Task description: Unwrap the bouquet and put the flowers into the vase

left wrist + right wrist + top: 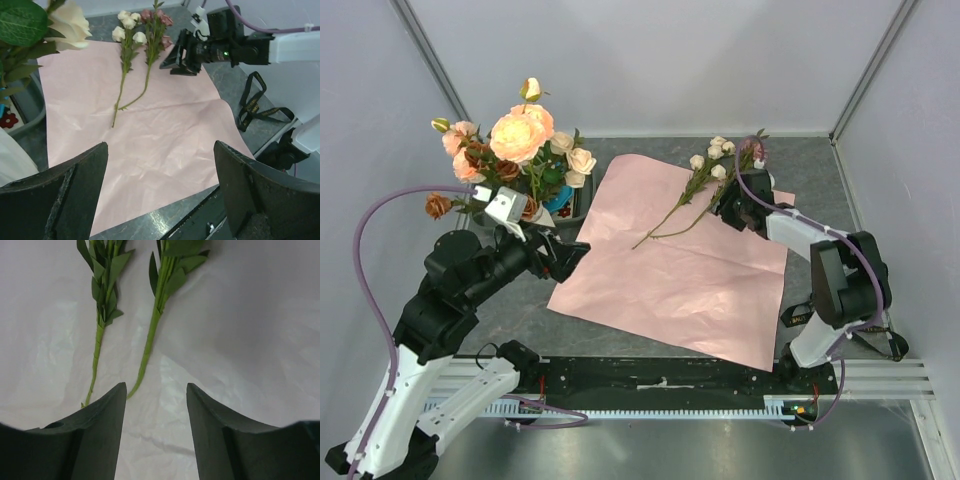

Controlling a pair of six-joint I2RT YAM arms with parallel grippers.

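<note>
On the far half of the pink paper sheet (680, 260), two loose flowers (129, 21) to lift: best to pinch one bare stem low, below the leaves, without snagging the sheet. Empty right gripper (156, 387) over the sheet's far right, jaws half spread, stem ends just ahead; left gripper (160, 150) by its left edge, spread wide, holding nothing.

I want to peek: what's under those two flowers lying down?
The two loose flowers lie on the pink paper. The paper hides whatever is beneath it.
</note>
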